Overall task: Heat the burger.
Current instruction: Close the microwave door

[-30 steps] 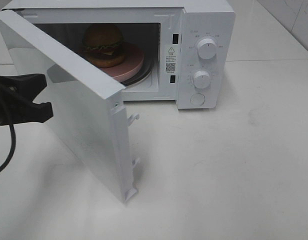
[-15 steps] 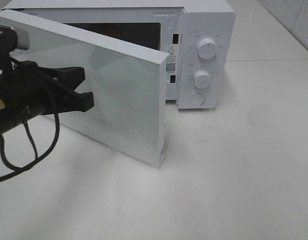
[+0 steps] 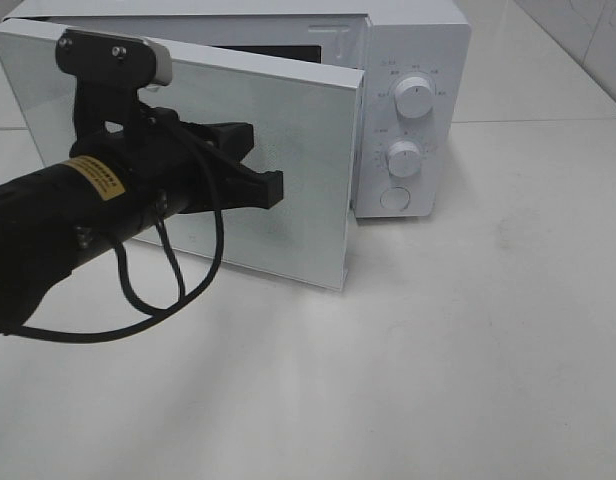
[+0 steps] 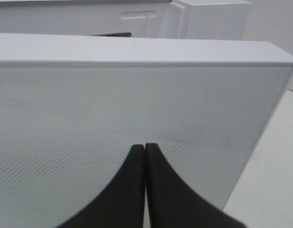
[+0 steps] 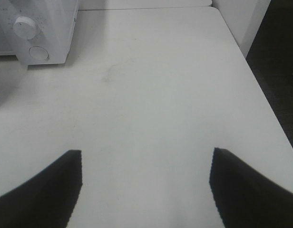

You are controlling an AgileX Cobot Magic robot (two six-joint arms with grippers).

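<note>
The burger is hidden behind the door point(image 3: 298, 130) of the white microwave point(image 3: 428, 45). The door stands only slightly ajar, its free edge close to the control panel. My left gripper point(image 3: 271, 186) is shut with nothing between its fingers, and its tips rest against the door's outer face near the middle. In the left wrist view the two black fingertips point(image 4: 137, 156) touch each other right at the dotted door panel point(image 4: 208, 104). My right gripper point(image 5: 145, 164) is open over bare table, holding nothing, and is outside the exterior high view.
Two white knobs point(image 3: 415, 100) point(image 3: 403, 158) and a round button point(image 3: 395, 198) sit on the microwave's right panel. The lower knob point(image 5: 24, 26) and button point(image 5: 38, 53) also show in the right wrist view. A white table point(image 3: 468, 330) stretches out in front, with its edge point(image 5: 260, 90) beside the right gripper.
The door has swung from wide open to almost closed, with my shut left gripper moving right against its outer face. The burger and pink plate, seen earlier inside, are now covered.
</note>
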